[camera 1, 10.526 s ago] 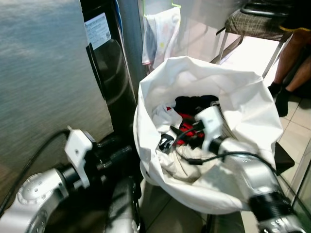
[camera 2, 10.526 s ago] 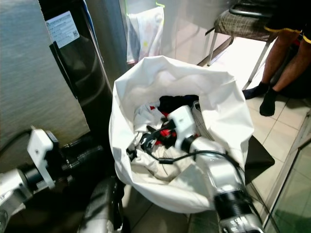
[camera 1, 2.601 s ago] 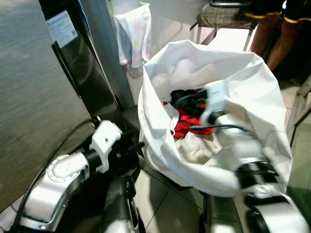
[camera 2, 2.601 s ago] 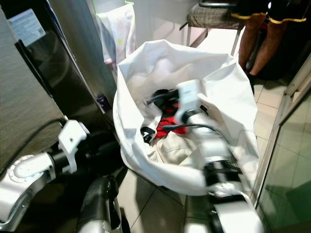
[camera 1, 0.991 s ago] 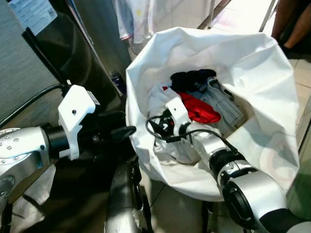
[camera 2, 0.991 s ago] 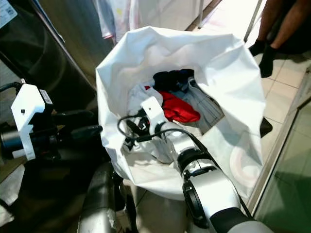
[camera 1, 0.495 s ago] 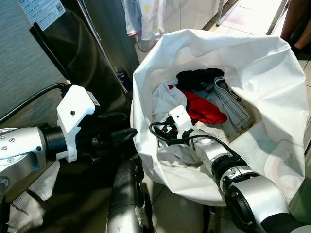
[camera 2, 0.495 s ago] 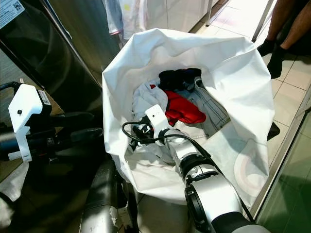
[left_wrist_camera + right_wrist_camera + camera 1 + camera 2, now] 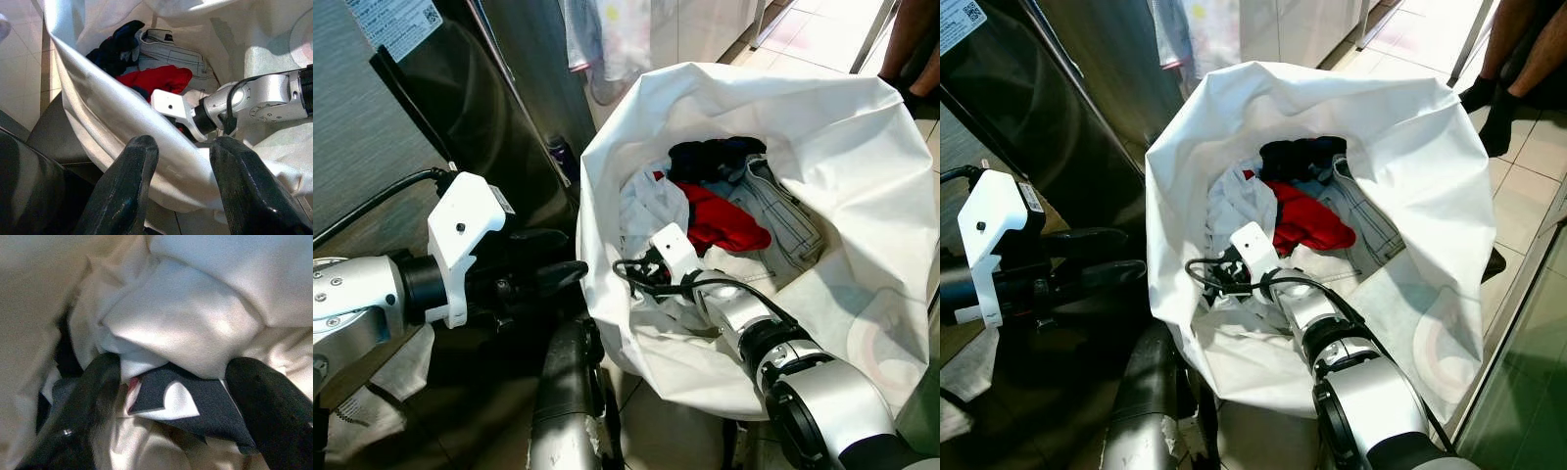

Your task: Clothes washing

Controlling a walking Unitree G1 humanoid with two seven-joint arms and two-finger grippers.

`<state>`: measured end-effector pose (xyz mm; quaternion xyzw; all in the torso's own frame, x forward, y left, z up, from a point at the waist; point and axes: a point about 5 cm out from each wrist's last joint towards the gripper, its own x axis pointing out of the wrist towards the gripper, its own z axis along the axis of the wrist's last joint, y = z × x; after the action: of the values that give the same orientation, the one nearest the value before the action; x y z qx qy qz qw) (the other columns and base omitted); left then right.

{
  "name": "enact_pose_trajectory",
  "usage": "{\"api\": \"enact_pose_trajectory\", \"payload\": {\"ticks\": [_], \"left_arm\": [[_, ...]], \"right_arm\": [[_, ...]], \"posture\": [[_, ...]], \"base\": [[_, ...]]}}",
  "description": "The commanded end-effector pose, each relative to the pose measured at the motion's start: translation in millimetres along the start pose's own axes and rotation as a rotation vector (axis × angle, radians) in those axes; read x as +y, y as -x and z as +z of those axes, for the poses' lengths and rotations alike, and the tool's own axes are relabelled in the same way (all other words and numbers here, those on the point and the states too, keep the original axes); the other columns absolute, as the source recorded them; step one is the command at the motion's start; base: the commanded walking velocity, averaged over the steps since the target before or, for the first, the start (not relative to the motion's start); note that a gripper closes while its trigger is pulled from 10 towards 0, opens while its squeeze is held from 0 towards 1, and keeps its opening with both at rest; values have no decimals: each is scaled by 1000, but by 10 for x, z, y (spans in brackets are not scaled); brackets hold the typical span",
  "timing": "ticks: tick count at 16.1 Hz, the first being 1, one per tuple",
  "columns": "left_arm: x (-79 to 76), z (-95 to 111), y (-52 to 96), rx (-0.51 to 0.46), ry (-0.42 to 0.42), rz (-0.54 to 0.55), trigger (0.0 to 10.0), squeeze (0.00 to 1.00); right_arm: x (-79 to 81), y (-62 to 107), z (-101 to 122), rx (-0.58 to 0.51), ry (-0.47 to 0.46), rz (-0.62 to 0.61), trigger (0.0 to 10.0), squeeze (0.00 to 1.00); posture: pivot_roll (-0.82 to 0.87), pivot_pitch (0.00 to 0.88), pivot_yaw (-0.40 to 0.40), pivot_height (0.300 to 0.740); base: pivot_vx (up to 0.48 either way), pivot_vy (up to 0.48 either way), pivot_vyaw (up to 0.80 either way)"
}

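A white laundry bag (image 9: 754, 88) stands open before me. Inside lie a red garment (image 9: 720, 220), a dark garment (image 9: 705, 157), grey striped jeans (image 9: 788, 220) and white clothes (image 9: 651, 201). My right gripper (image 9: 631, 279) reaches down into the bag's near left side, its tips buried among the white clothes. In the right wrist view its fingers (image 9: 98, 396) are spread around white cloth and a navy piece with a white printed shape. My left gripper (image 9: 570, 257) hangs open outside the bag, close to its left wall (image 9: 112, 122).
A dark appliance front (image 9: 460, 117) with a label (image 9: 391, 20) stands at my left. Pale cloth (image 9: 607, 39) hangs behind the bag. A person's legs (image 9: 1513, 49) are at the far right on the tiled floor. A glass panel (image 9: 1528, 372) borders the right.
My right gripper has sunk much lower and nearer into the white clothes. The left arm has moved slightly up and sideways beside the bag.
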<state>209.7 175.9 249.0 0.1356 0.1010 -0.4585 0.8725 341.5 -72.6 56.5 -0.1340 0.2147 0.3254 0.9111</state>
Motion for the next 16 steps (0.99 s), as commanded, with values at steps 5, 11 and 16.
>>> {"api": "enact_pose_trajectory", "payload": {"ticks": [5,11,16], "left_arm": [[-39,15,8,16,-5,-20,10000,0],[-46,16,1,11,-4,-23,10000,0],[-58,7,-18,6,-1,-23,10000,0]], "right_arm": [[99,-6,-155,63,-6,31,0,0],[92,-2,-150,56,-10,31,0,0],[93,-6,-130,42,-14,31,0,0]], "posture": [[378,279,186,538],[375,280,187,538],[366,275,184,538]], "base": [[0,0,0],[0,0,0],[0,0,0]]}}
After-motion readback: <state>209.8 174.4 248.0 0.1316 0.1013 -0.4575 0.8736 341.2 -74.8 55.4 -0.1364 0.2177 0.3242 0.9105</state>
